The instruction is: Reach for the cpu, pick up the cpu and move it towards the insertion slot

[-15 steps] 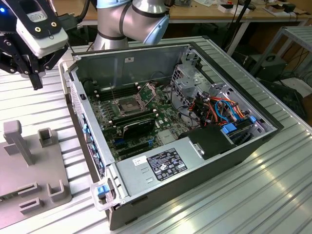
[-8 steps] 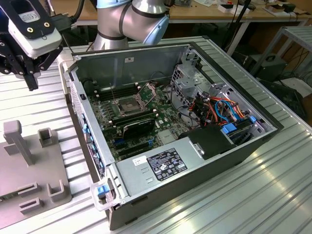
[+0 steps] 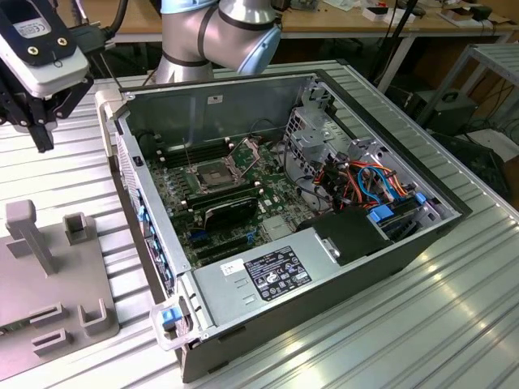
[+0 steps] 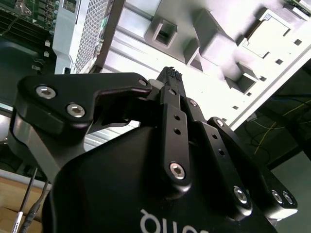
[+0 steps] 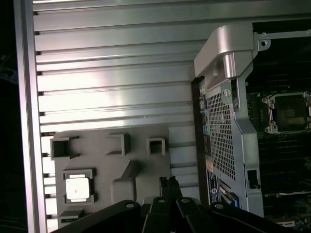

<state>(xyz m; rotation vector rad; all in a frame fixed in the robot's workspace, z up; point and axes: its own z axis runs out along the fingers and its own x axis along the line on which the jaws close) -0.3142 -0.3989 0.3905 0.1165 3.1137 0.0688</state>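
Silvery-tan metal face of the cpu (image 5: 77, 188) is showing in the first wrist view; the chip is lying flat in a square pocket of the grey fixture plate (image 5: 92, 158) on the ribbed tabletop (image 5: 112, 97).

Claw (image 5: 167, 180) is hanging clear above the plate's edge, fingers pressed together and gripping nothing. The cpu is sitting off to one side of the claw, apart from it. The insertion slot (image 5: 286, 112) is lying on the claw's other side, inside the open computer case (image 5: 228, 141).

Judgement: the chip is probably light, thin, stiff and fragile. Two opposite edges are looking like the best hold, taken gently. The pocket walls are crowding those edges.
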